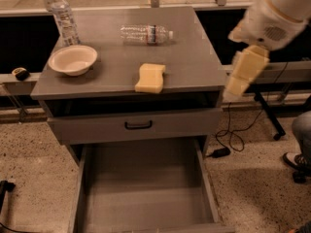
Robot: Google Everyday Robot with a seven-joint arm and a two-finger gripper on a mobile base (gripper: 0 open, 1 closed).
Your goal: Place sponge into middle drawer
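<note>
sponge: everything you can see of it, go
The sponge is a pale yellow, thick foam block with wavy long sides, lying flat on the grey cabinet top near its front edge, right of the bowl. Only the top touches it. The gripper hangs apart, past the cabinet's right edge.
</note>
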